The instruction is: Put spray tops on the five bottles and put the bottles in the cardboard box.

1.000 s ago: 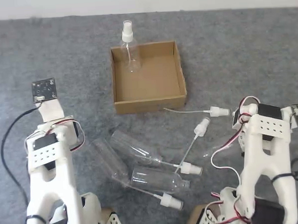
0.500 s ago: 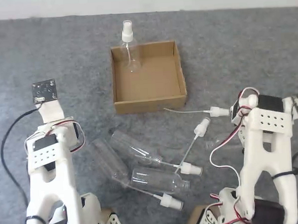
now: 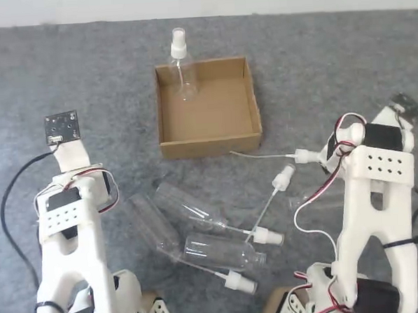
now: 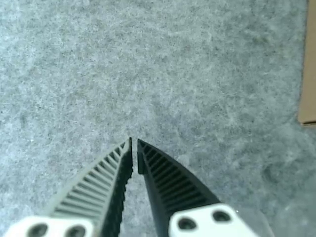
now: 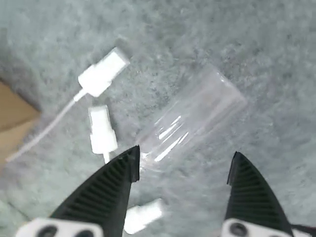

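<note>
Black right tool [image 5: 185, 151] spread wide, over bottle [image 5: 197, 118]

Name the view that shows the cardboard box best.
The high view: the whole cardboard box shows, open side up. The left wrist view catches one edge; the right wrist view a brown corner.

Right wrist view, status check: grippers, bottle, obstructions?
Left gripper shut, empty, over carpet. Right gripper open above uncapped bottle lying flat. One capped bottle standing in cardboard box. Loose spray tops beside it, not blocking.
</note>
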Available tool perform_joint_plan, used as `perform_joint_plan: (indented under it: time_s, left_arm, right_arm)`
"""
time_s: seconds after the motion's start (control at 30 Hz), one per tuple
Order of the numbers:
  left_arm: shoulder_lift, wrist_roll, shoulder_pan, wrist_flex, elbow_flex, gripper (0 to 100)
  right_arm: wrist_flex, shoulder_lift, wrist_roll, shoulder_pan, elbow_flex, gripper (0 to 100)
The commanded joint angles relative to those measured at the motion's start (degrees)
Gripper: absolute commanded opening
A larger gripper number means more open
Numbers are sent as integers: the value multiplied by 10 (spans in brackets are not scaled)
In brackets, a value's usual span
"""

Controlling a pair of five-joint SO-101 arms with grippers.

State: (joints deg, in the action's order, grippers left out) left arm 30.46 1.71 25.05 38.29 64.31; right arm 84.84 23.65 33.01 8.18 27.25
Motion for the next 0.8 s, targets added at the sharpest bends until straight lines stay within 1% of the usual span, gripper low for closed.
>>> perform_joint_plan:
  time_s: [0.0, 0.13, 0.27, 0.3, 0.43, 0.57, 0.67, 0.77]
  left_arm:
    - [25, 5, 2, -13, -6, 16]
    - [24, 5, 2, -13, -6, 16]
    - [24, 6, 1, -13, -6, 16]
    - [24, 6, 1, -13, -6, 16]
    - [25, 6, 2, -13, -6, 16]
    - [25, 6, 2, -13, -6, 16]
    - [25, 6, 3, -13, -6, 16]
    - [25, 6, 3, -13, -6, 16]
  right_arm:
    - [6, 29, -85, -16, -34, 249]
    - [6, 29, -158, -29, -34, 249]
    - [7, 29, -185, -53, -34, 249]
    - [11, 29, -202, -59, -33, 249]
    - [65, 29, -316, -95, -46, 251]
    - [87, 24, -429, -106, -52, 251]
    - [88, 22, -542, -105, -47, 252]
    - [88, 22, -678, -106, -34, 252]
